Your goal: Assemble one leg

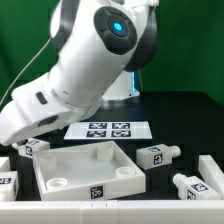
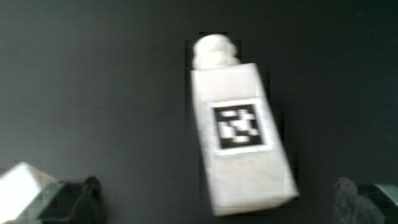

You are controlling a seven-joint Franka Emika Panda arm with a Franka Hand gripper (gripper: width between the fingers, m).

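My gripper point(image 2: 217, 198) is released and spread wide. Its two dark fingertips point(image 2: 71, 200) stand to either side of the leg point(image 2: 237, 130), and neither touches it. The leg lies flat on the black counter point(image 2: 89, 90). It is a white, squarish block, longer than it is wide, with a black-and-white square tag on its upward face. A narrower, rounded peg at one end points away from my fingertips. The block sits a little skewed to the line between them.

In the exterior view the leg point(image 1: 36, 148) lies toward the counter's edge on the exterior view's left, just beside a corner of the white tray point(image 1: 65, 184) and under my arm. A second leg point(image 1: 155, 153) lies beside the tray toward the exterior view's right. A third leg point(image 1: 195, 183) is near that side's corner closest to the camera. The marker board point(image 1: 110, 130) lies mid-counter, beyond the tray.
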